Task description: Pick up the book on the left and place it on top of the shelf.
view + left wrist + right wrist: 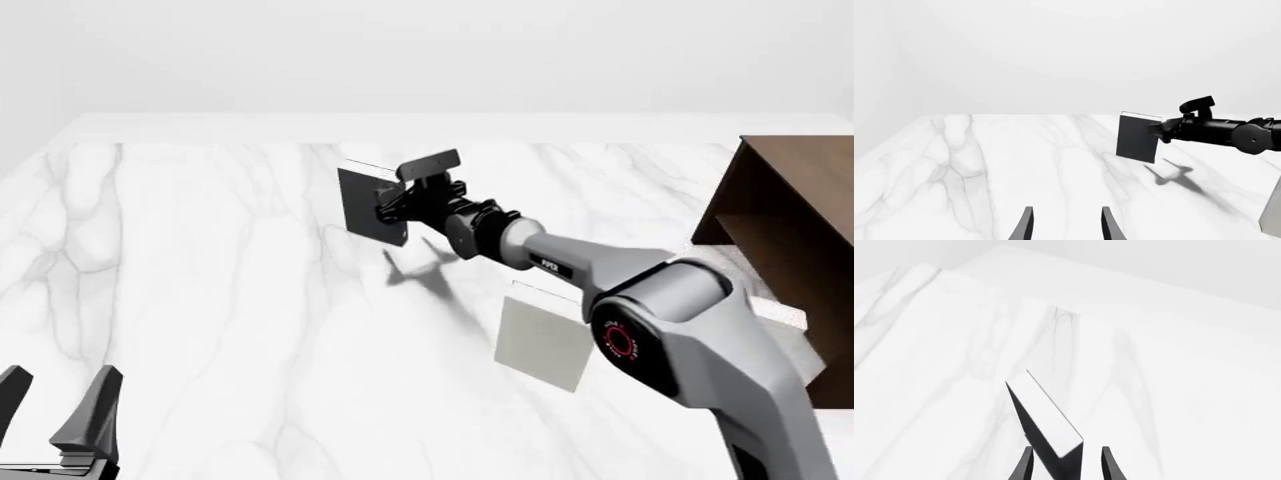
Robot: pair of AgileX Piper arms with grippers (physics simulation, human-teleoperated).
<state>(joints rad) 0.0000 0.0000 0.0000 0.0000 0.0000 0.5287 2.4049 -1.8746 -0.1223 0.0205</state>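
The black book with white page edges stands upright on the marble table, left of centre. My right gripper is open, one finger on each side of the book's near edge. In the right wrist view the book sits between the fingers of the right gripper with a gap on both sides. The left wrist view shows the book with the right gripper at it. My left gripper is open and empty at the near left; it also shows in its own view. The dark brown shelf stands at the far right.
A white-covered book stands under my right forearm, right of centre. A second white book shows partly behind the right arm, close to the shelf's foot. The table's far edge meets a plain white wall.
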